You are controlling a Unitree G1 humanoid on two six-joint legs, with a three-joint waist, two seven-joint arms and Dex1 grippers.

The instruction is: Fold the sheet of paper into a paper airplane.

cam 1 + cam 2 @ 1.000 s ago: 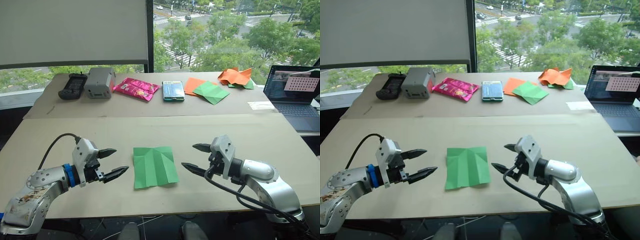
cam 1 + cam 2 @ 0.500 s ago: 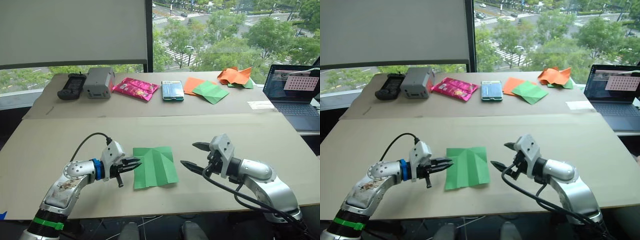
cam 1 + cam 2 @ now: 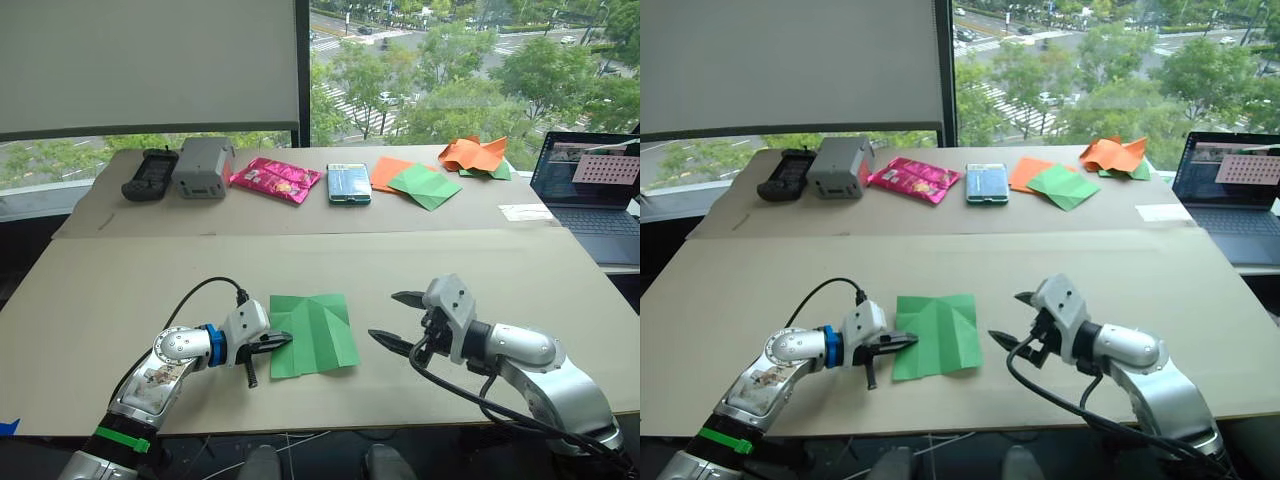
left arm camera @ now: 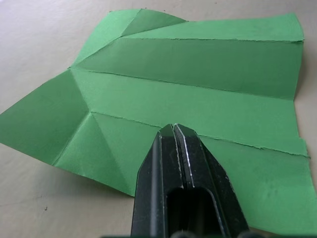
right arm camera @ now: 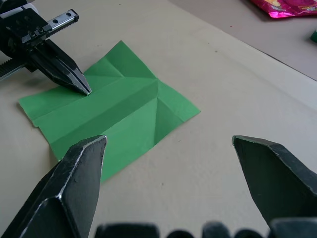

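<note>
Two grippers flank the sheet of paper, which lies open and nearly flat near the front edge of the desk, about midway along it. I read the job as barely begun: the sheet carries plenty of creases, including lengthwise lines and diagonals at one end, yet no flap is folded over and nothing resembles a plane. My left gripper has its jaws closed together, tips resting on the sheet's left margin; from the wrist view I cannot tell whether paper is pinched between them or merely pressed. My right gripper waits just beside the sheet's right edge, apart from it, jaws spread wide and holding nothing. Every actual fold is left to do.
</note>
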